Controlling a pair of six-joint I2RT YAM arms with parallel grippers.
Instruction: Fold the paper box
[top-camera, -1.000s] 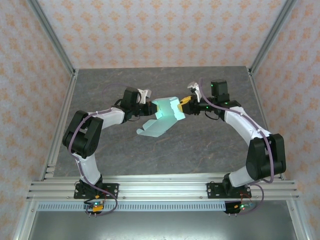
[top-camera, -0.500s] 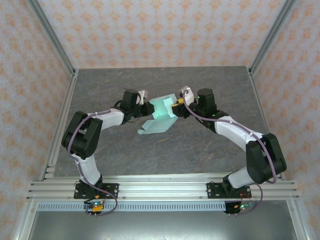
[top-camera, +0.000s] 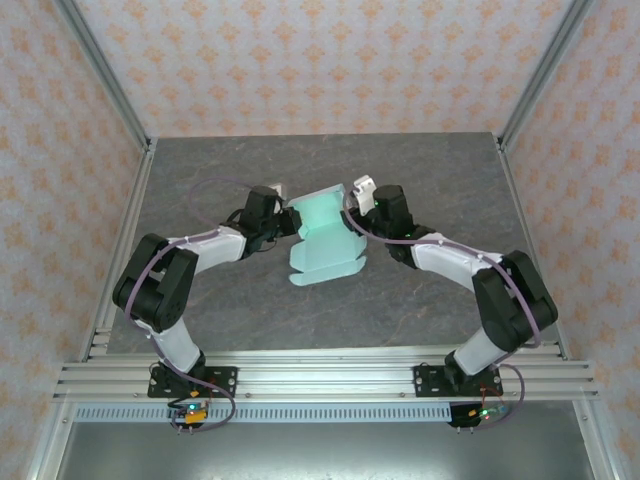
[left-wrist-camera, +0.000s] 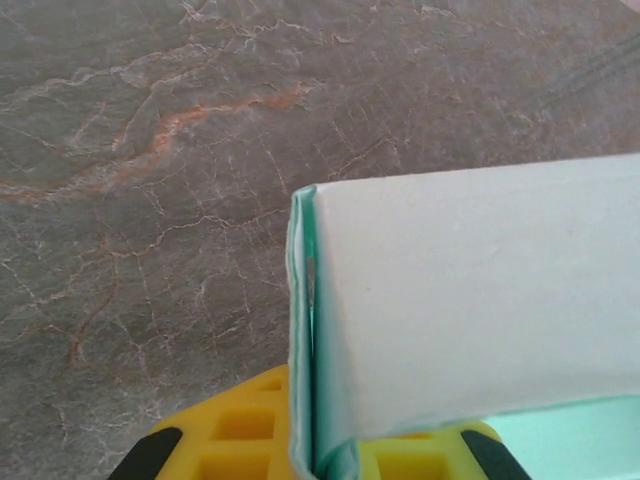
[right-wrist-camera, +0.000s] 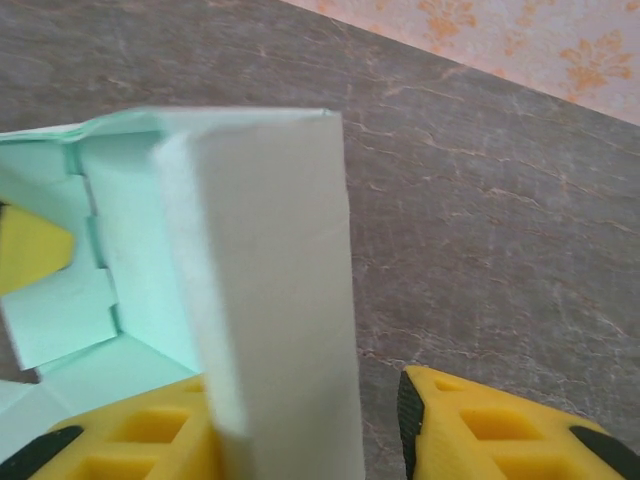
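The paper box (top-camera: 325, 240) is a pale mint-green card sheet, partly folded, held above the middle of the table between both arms. My left gripper (top-camera: 290, 220) is shut on its left edge. In the left wrist view the doubled card (left-wrist-camera: 470, 300) is pinched between the yellow fingers (left-wrist-camera: 240, 440). My right gripper (top-camera: 352, 212) is at the box's upper right corner, open. In the right wrist view a white upright flap (right-wrist-camera: 260, 260) stands against the left finger (right-wrist-camera: 130, 440), and a gap separates it from the right finger (right-wrist-camera: 480, 430).
The grey marbled table (top-camera: 430, 300) is walled by patterned panels with metal posts at the corners (top-camera: 130, 130). An aluminium rail (top-camera: 320, 380) carrying both arm bases runs along the near edge.
My right gripper moved left along the box's top and its jaws widened. The box swung round, its lower panel dropping toward the near side. My left arm shifted slightly.
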